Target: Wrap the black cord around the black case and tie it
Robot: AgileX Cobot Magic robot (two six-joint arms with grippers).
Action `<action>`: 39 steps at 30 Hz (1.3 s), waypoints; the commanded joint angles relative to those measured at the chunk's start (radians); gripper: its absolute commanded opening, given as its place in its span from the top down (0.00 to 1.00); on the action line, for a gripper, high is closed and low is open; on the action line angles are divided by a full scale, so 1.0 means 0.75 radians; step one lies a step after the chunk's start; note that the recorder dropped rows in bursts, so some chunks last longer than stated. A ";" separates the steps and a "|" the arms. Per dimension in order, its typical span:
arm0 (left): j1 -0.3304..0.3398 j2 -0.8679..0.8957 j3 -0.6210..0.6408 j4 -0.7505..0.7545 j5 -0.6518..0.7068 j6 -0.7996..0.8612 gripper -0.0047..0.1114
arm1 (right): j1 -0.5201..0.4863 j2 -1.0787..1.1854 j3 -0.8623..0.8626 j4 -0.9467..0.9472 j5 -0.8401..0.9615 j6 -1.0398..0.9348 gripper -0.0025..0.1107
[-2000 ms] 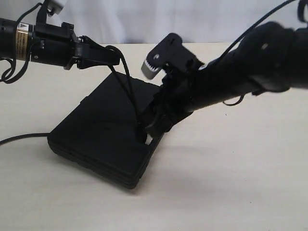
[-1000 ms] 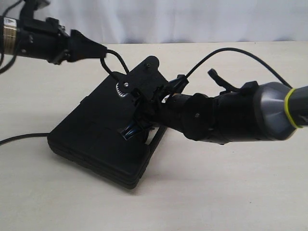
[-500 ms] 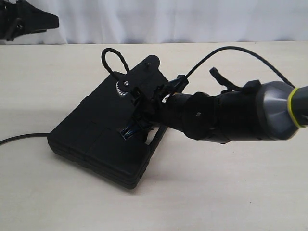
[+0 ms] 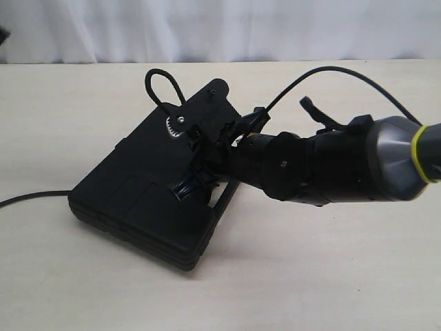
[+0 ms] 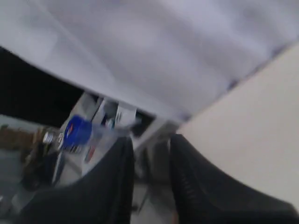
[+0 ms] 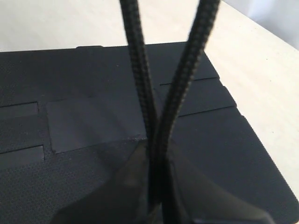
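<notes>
The black case (image 4: 138, 193) lies flat on the table, set diagonally. My right gripper (image 4: 198, 181) reaches across its lid near the handle cut-out and is shut on the black cord. Two braided strands (image 6: 140, 74) rise out of the pinched fingers (image 6: 135, 177) above the ribbed lid (image 6: 84, 116). The cord arches in a free loop (image 4: 157, 84) past the case's far edge. Another stretch of cord (image 4: 27, 198) runs from under the case off the left. My left gripper (image 5: 152, 142) is out of the exterior view; it is open and empty, facing off the table.
The pale table (image 4: 331, 262) spreads round the case, with a white curtain (image 4: 275, 27) behind it. My right arm's bulky body (image 4: 331, 169) and its glossy cable (image 4: 331, 72) hang over the right half. The left wrist view shows blurred room clutter (image 5: 77, 133).
My left gripper let go of the cord loop and withdrew up and left out of the exterior view. The right arm turned over the case, then held still, gripping the cord.
</notes>
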 commanded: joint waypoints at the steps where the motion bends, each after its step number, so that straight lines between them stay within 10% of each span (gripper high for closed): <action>1: -0.024 0.104 0.011 -1.076 0.340 1.285 0.86 | -0.006 -0.014 0.003 -0.010 -0.023 -0.005 0.94; 4: -0.022 0.170 0.011 -1.529 0.516 1.725 0.90 | -0.006 -0.014 0.003 -0.010 -0.017 -0.005 0.94; 9: -0.022 0.241 0.033 -1.702 0.531 1.732 0.90 | -0.006 -0.014 0.003 -0.010 0.018 -0.005 0.94; 18: -0.022 0.380 0.093 -1.702 0.471 1.652 0.65 | -0.006 -0.014 0.003 -0.010 0.033 -0.005 0.94; 35: 0.132 0.566 0.096 -1.708 0.313 1.621 0.64 | -0.006 -0.014 0.003 -0.010 0.057 -0.005 0.94; 39: 0.130 0.572 0.082 -1.685 0.298 1.695 0.96 | -0.006 -0.014 0.003 -0.010 0.054 -0.031 0.94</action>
